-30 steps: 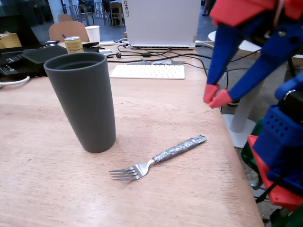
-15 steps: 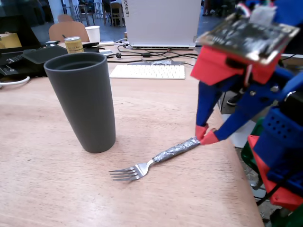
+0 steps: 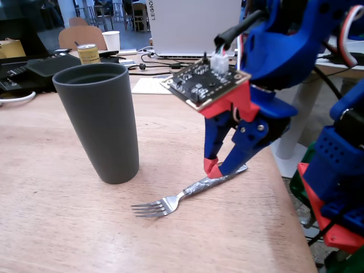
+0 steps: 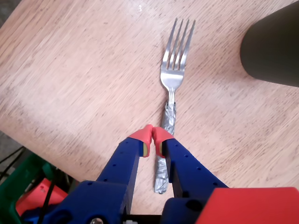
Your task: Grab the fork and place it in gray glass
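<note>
The fork (image 3: 182,197) lies flat on the wooden table (image 3: 57,227), its tines pointing toward the left of the fixed view and its foil-wrapped handle running back under the arm. The gripper (image 4: 152,135) is a little above that handle with its red tips pressed together; in the wrist view they sit just left of the foil rather than around it, so it looks closed on nothing. The gray glass (image 3: 99,119) stands upright near the tines, apart from the fork. A yellow can (image 3: 88,53) and a white cup (image 3: 111,40) sit far behind.
</note>
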